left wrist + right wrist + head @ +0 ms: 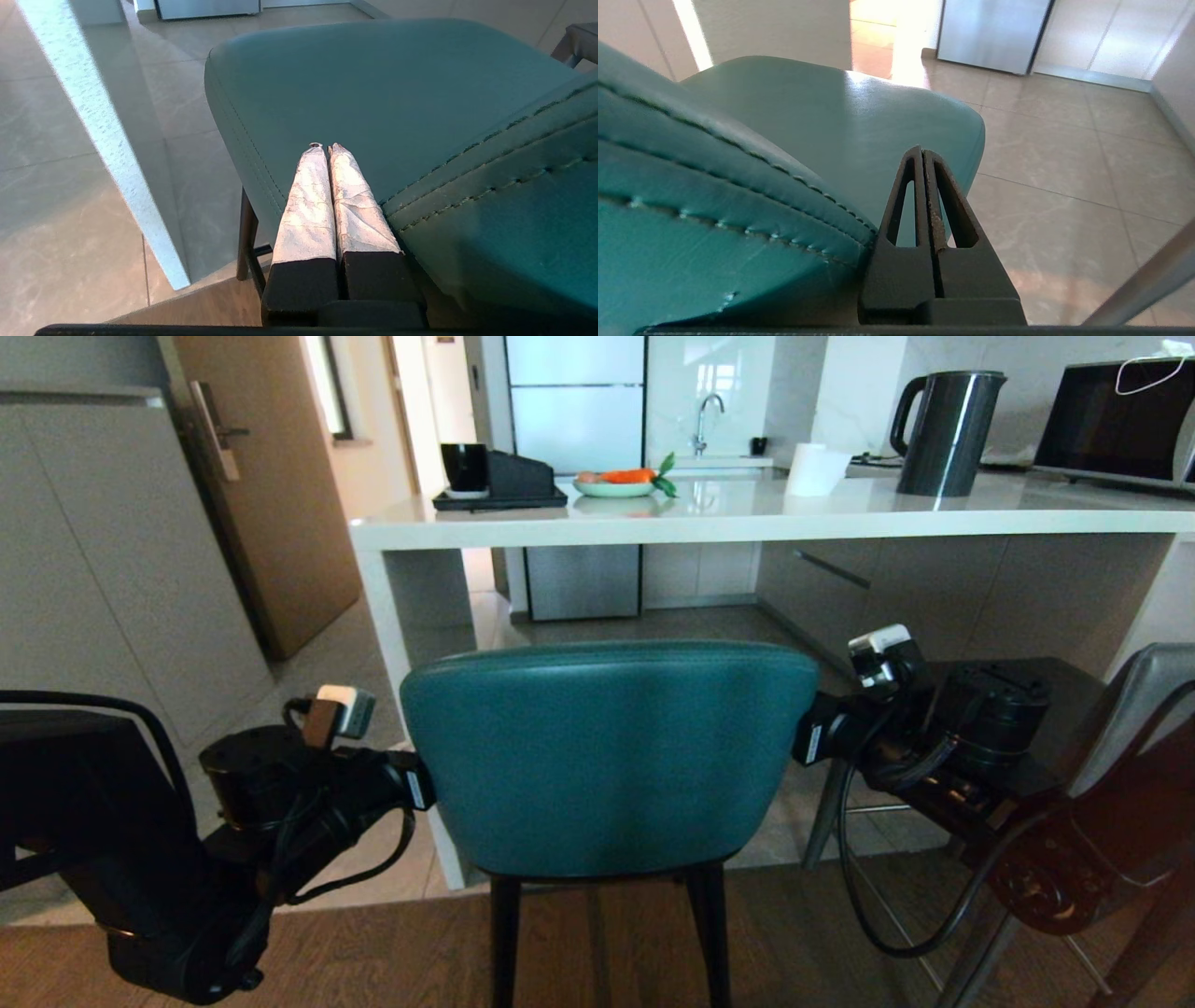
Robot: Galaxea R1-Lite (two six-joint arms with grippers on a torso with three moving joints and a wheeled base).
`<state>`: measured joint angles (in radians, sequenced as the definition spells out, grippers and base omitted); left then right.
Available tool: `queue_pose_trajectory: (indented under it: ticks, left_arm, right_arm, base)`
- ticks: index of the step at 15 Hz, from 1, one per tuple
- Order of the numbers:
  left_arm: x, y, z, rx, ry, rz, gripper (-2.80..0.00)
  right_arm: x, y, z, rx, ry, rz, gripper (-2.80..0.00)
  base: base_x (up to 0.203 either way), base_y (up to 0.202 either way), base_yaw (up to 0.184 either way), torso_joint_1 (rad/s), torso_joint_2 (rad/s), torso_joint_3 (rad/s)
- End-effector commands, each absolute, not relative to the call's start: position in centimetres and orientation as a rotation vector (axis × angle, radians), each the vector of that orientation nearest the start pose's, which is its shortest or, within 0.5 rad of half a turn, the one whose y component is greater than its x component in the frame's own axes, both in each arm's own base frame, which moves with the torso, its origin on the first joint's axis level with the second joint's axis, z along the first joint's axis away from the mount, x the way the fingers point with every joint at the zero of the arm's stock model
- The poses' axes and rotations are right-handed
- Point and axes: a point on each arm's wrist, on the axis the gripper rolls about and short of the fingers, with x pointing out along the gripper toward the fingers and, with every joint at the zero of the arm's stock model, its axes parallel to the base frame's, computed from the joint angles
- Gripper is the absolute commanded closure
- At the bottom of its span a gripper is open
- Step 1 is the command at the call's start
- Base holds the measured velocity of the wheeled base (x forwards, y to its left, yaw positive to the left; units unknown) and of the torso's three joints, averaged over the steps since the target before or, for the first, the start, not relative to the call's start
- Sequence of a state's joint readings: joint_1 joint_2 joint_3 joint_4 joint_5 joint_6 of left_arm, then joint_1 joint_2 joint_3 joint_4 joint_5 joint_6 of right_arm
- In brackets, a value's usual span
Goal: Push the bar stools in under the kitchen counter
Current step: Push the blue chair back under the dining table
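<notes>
**Teal stool between my two pincers, ready for a push**

Both pincers are closest to me, and both are pinched shut with nothing in them. My left pincer [325,148] sits at the lower left of the head view, its wrapped fingertips lying along the left edge of the teal stool [607,756]. My right pincer [923,151] is at the middle right, tucked against the stool's other edge partway up the back.

I think the teal stool is fairly heavy and stiff, with a smooth leather skin that could let my fingers slide. The padding looks soft, so it may give a little. I would not grab it. I would push flat on both sides of the back, low down, so it does not tip on its thin black legs.

It stands in the middle of the frame, its seat facing the worktop [775,513], not yet under it. The grey stool [1139,709] waits at the far right.

A kettle [948,429] and a plate of food [616,483] sit on the shiny white top. Wood floor [607,943] lies near me, with pale tiles further in.
</notes>
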<state>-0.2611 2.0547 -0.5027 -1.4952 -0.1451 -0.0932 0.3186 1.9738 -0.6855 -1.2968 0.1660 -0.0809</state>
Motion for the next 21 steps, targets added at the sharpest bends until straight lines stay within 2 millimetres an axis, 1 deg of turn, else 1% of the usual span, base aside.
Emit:
queue_pose_trajectory:
  ticks: [1, 3, 6, 8, 12, 14, 15, 17, 19, 21]
  left_arm:
    - [31.5, -8.8, 9.2, -0.092, 0.047, -0.409, 0.0]
    - [31.6, -8.1, 9.0, -0.092, 0.051, -0.385, 0.0]
    - [32.2, -6.0, 9.1, -0.091, 0.043, -0.326, 0.0]
    - [32.6, -5.4, 9.3, -0.09, 0.031, -0.315, 0.0]
    - [32.7, -6.2, 9.4, -0.072, 0.019, -0.336, 0.0]
    - [33.3, -6.4, 8.8, -0.04, 0.019, -0.34, 0.0]
    - [33.6, -6.6, 8.6, -0.038, 0.021, -0.343, 0.0]
    - [34.4, -7.2, 7.9, -0.036, 0.023, -0.355, 0.0]
    - [35.1, -8.1, 8.0, -0.036, 0.004, -0.377, 0.0]
    - [35.4, -8.6, 7.9, -0.037, 0.001, -0.387, 0.0]
  right_arm:
    - [32.5, 11.0, 13.1, -0.078, -0.042, 0.486, 0.0]
    - [33.1, 11.3, 13.2, -0.077, -0.054, 0.501, 0.0]
    - [34.5, 12.5, 13.0, -0.076, -0.079, 0.538, 0.0]
    - [34.9, 13.1, 12.7, -0.075, -0.077, 0.55, 0.0]
    - [34.7, 13.0, 12.8, -0.074, -0.08, 0.548, 0.0]
    - [34.7, 12.8, 12.9, -0.074, -0.079, 0.54, 0.0]
    - [34.8, 12.6, 12.9, -0.075, -0.081, 0.534, 0.0]
    - [35.2, 11.5, 12.9, -0.076, -0.082, 0.505, 0.0]
    - [35.6, 10.7, 13.1, -0.078, -0.088, 0.483, 0.0]
    - [35.7, 10.5, 13.0, -0.079, -0.083, 0.48, 0.0]
  base:
    - [0.0, 0.0, 0.0, 0.0, 0.0, 0.0]
    - [0.0, 0.0, 0.0, 0.0, 0.0, 0.0]
    - [0.0, 0.0, 0.0, 0.0, 0.0, 0.0]
    - [0.0, 0.0, 0.0, 0.0, 0.0, 0.0]
    - [0.0, 0.0, 0.0, 0.0, 0.0, 0.0]
    - [0.0, 0.0, 0.0, 0.0, 0.0, 0.0]
    - [0.0, 0.0, 0.0, 0.0, 0.0, 0.0]
    - [0.0, 0.0, 0.0, 0.0, 0.0, 0.0]
    - [0.0, 0.0, 0.0, 0.0, 0.0, 0.0]
    - [0.0, 0.0, 0.0, 0.0, 0.0, 0.0]
